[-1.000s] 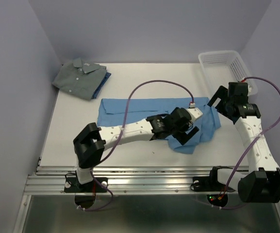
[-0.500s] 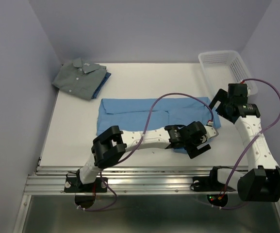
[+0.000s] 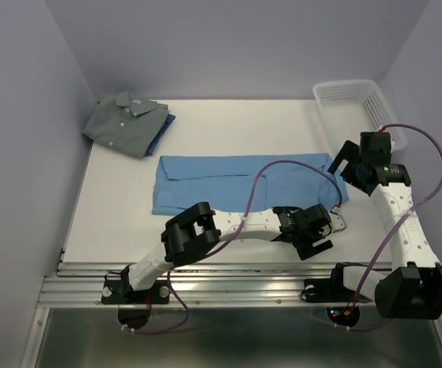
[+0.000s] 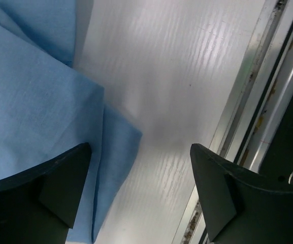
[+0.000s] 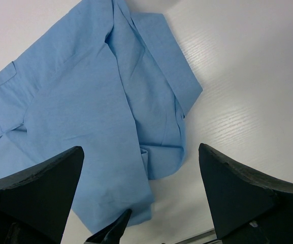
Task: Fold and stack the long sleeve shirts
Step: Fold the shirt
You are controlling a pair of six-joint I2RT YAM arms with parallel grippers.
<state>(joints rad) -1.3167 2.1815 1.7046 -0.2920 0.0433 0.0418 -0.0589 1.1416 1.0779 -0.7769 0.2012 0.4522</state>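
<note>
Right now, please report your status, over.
Both jaws open, empty. Light-blue shirt spread mid-table; grey-green shirt folded far left. Basket far right, not in the way.

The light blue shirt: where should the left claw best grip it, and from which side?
Probably the light blue shirt by its near right corner, from above. That corner lies flat in doubled layers, jutting onto the table below the open left claw.
</note>
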